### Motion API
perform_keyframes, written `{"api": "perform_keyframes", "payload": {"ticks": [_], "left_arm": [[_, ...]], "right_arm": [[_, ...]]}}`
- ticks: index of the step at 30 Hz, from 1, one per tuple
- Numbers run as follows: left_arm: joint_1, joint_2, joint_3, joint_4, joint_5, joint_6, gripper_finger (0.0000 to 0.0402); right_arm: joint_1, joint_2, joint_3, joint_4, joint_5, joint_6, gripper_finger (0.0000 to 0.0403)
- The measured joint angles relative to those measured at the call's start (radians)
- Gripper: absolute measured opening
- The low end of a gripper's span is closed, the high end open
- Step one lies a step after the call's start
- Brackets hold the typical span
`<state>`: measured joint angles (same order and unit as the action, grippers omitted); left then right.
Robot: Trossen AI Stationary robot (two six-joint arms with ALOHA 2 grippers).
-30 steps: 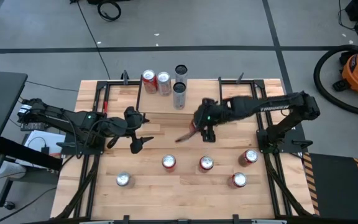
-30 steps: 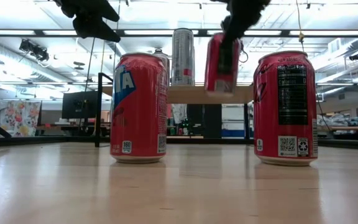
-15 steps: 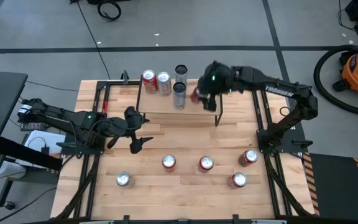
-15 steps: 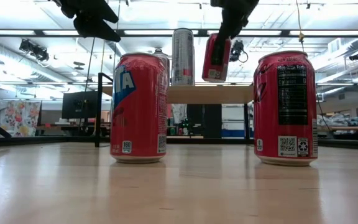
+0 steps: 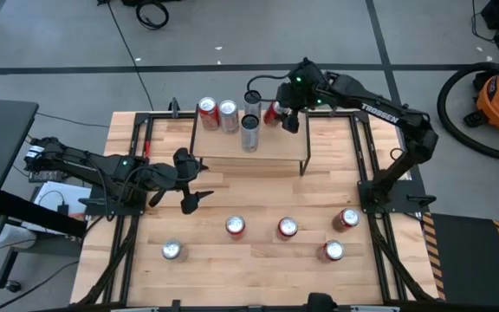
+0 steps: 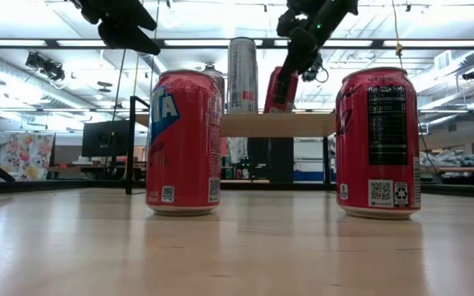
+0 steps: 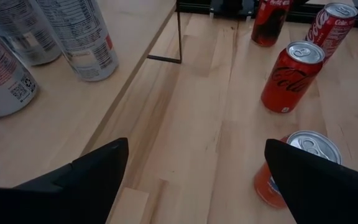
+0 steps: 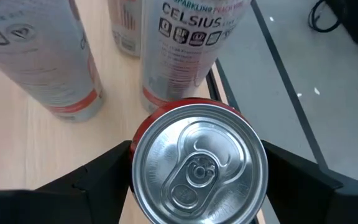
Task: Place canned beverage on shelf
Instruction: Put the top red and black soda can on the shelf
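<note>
Your right gripper (image 5: 277,114) is clamped around a red can (image 5: 273,113), tipped a little, over the far edge of the shelf (image 5: 275,149), near its right end. Beside it on the shelf stand two tall silver cans (image 5: 249,132). Your left gripper (image 5: 196,182) waits with its fingers wide apart and nothing in them, near the table's (image 5: 258,269) left edge.

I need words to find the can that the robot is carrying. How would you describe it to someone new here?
Look at the shelf at the table's far edge, where four cans stand. At its right end, the right gripper is shut on a red can, tilted just above the plank. It is the only can that hangs in the air.
</note>
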<state>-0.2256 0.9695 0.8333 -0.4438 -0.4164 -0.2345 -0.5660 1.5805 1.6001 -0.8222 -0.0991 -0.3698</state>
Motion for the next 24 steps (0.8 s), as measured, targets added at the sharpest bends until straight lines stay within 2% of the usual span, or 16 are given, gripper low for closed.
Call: {"api": "perform_keyframes", "payload": {"ticks": [18,24], "left_arm": [[0.0,0.0,0.0,-0.002,-0.008,-0.005,0.0389],[0.0,0.0,0.0,-0.002,-0.008,-0.005,0.0389]], "right_arm": [[-0.007,0.029,0.0,0.053,-0.045,-0.026,0.032],[-0.014,0.03,0.037,0.002,-0.041,-0.026,0.0321]]}}
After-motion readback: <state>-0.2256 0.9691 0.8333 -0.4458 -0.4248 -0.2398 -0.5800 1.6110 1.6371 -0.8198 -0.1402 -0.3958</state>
